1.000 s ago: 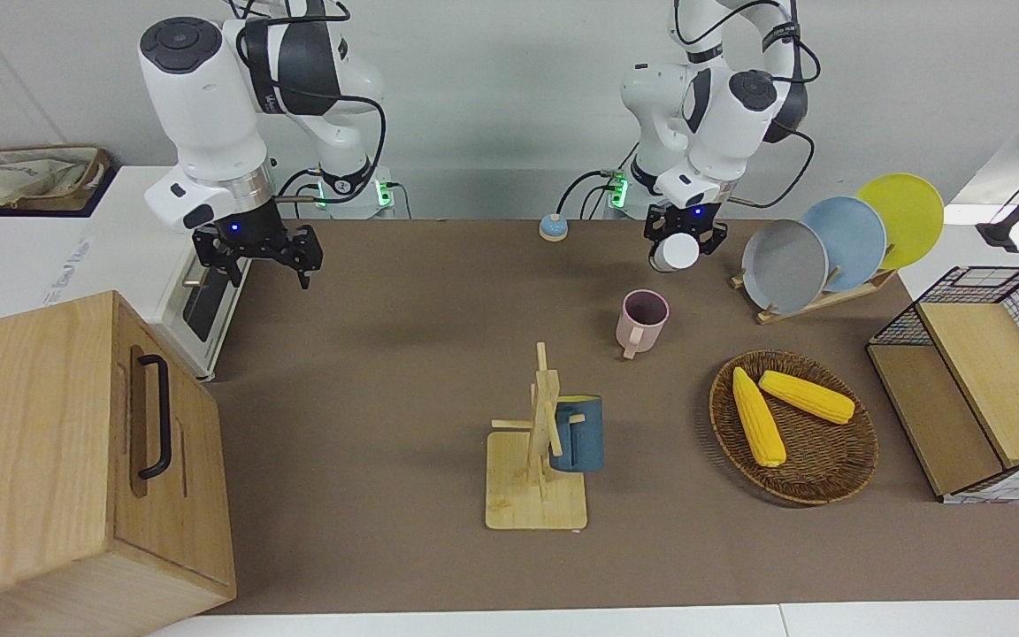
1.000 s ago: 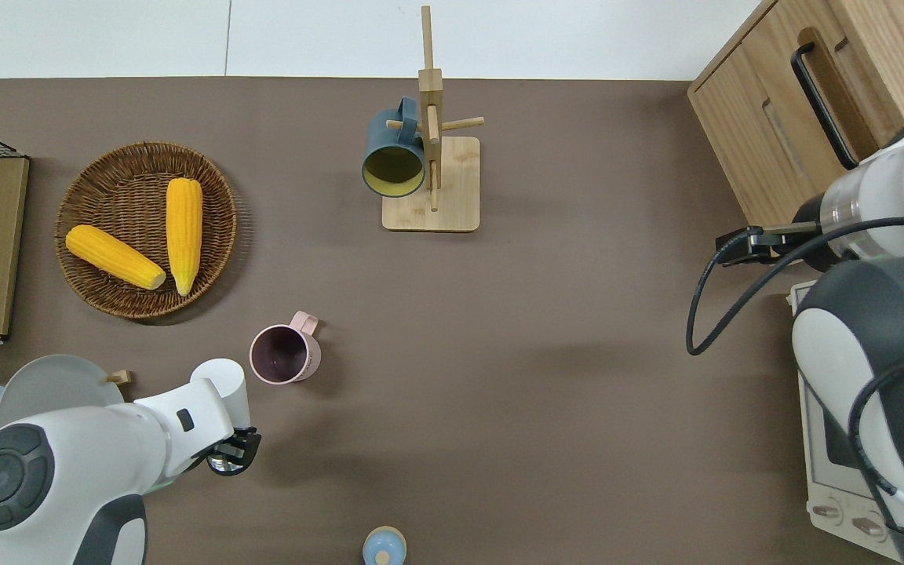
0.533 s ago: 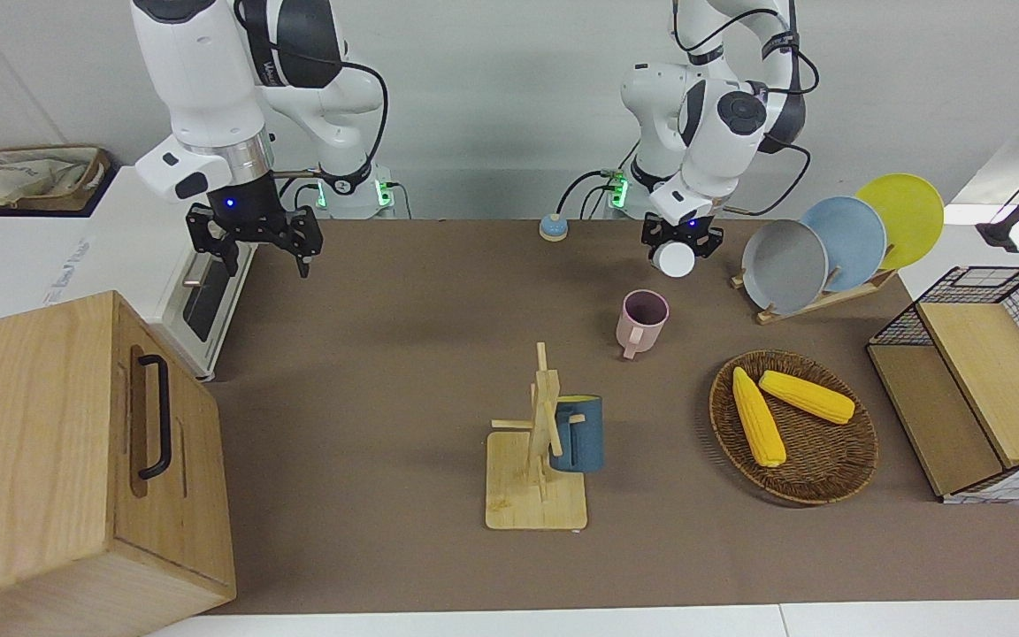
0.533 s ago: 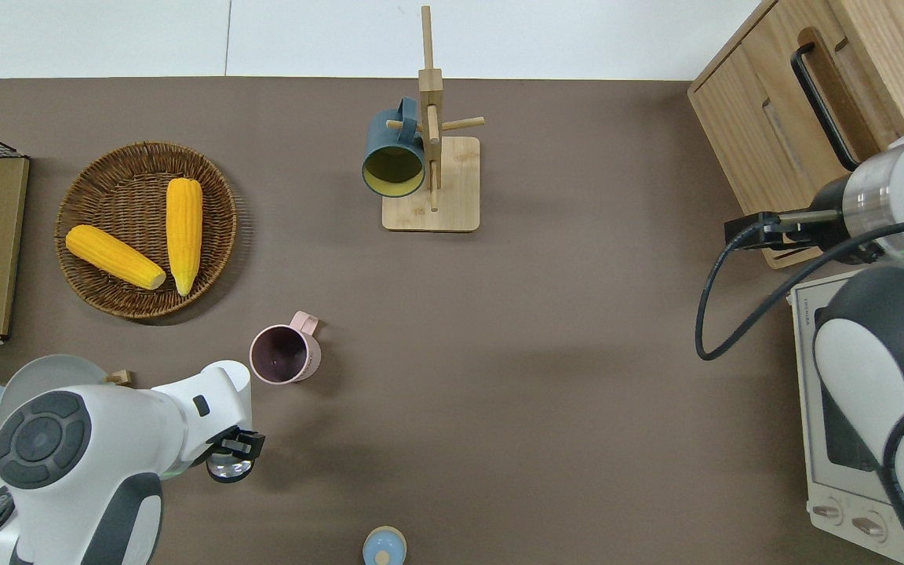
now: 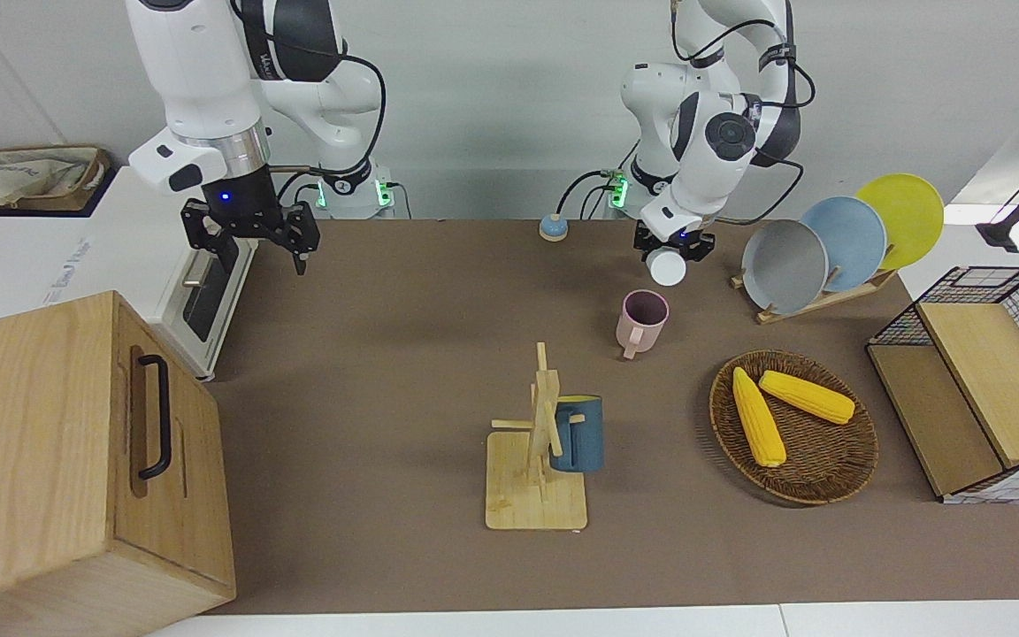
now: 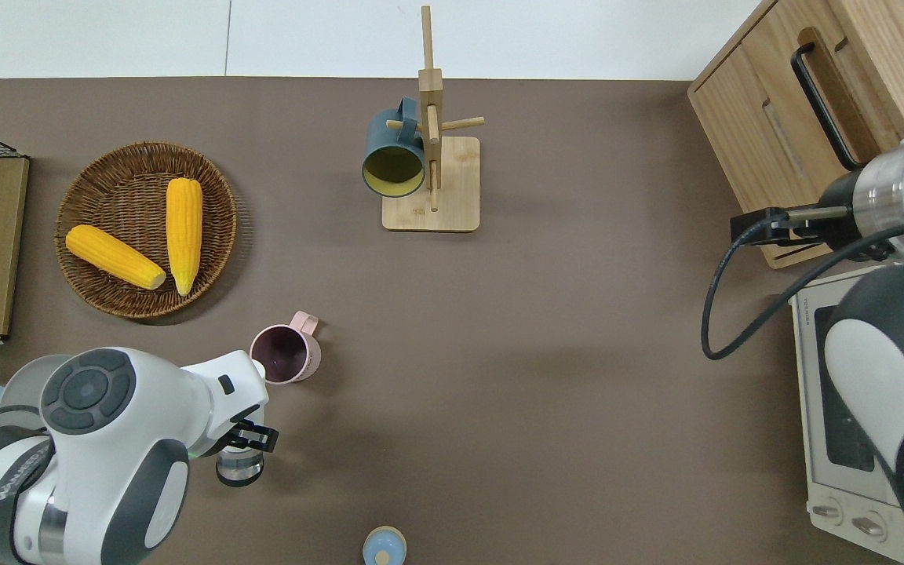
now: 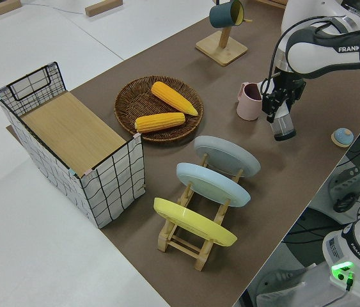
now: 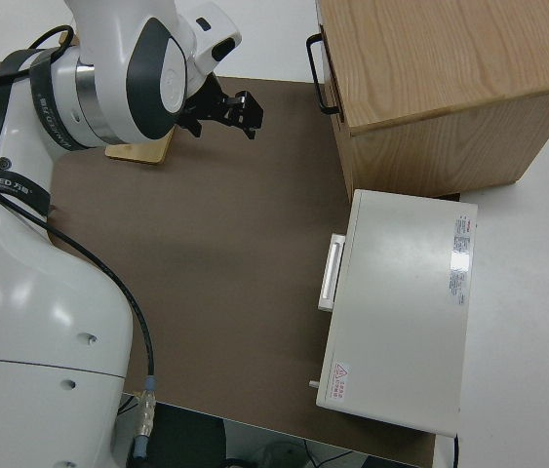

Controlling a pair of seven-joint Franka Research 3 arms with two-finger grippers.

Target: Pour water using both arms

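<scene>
My left gripper [image 5: 671,250] is shut on a small white-and-clear container with a black end, held in the air over the brown mat, close to a pink mug [image 5: 644,318] and toward the robots from it. The overhead view shows this container [image 6: 238,469] just past the left gripper [image 6: 246,438], with the pink mug [image 6: 283,355] standing upright and empty. In the left side view the container [image 7: 284,127] hangs below the left gripper [image 7: 281,109], beside the pink mug [image 7: 250,102]. My right gripper [image 5: 254,251] is open, holds nothing, and hangs over the mat's edge by the oven; it shows again as the right gripper [image 8: 223,105].
A wooden mug tree [image 5: 538,460] carries a blue mug [image 5: 578,433]. A wicker basket [image 5: 828,482] holds two corn cobs. A rack of three plates [image 5: 815,252], a wire crate [image 5: 987,380], a wooden cabinet [image 5: 58,460], a white oven [image 8: 401,312] and a small blue knob [image 5: 552,228] stand around.
The left gripper has turned the container a little beside the pink mug. The right gripper has risen a little and its wrist has straightened, still open.
</scene>
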